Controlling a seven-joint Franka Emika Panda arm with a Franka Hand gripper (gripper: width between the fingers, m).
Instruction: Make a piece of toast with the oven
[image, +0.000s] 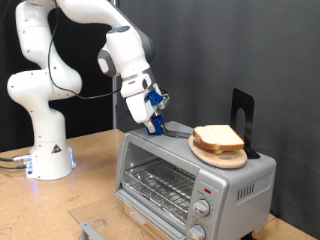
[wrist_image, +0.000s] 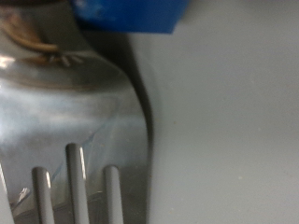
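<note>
The silver-grey oven (image: 160, 150) stands on the wooden table, its wire rack (image: 155, 186) showing through the open front. On its top, towards the exterior view's right, a round wooden board (image: 216, 155) carries stacked bread slices (image: 219, 138). No separate single piece of toast shows. My gripper (image: 155, 126), with blue fingers, points down onto the oven's top on the exterior view's left of the board. The wrist view shows a metal slotted spatula very close, lying on the grey oven top (wrist_image: 234, 121), with a blue finger (wrist_image: 131, 14) above it.
A black stand (image: 242, 112) rises behind the board at the oven's back. Two round knobs (image: 203, 208) and a red light (image: 207, 187) sit at the exterior view's right of the oven front. The arm's white base (image: 45, 150) stands at the exterior view's left.
</note>
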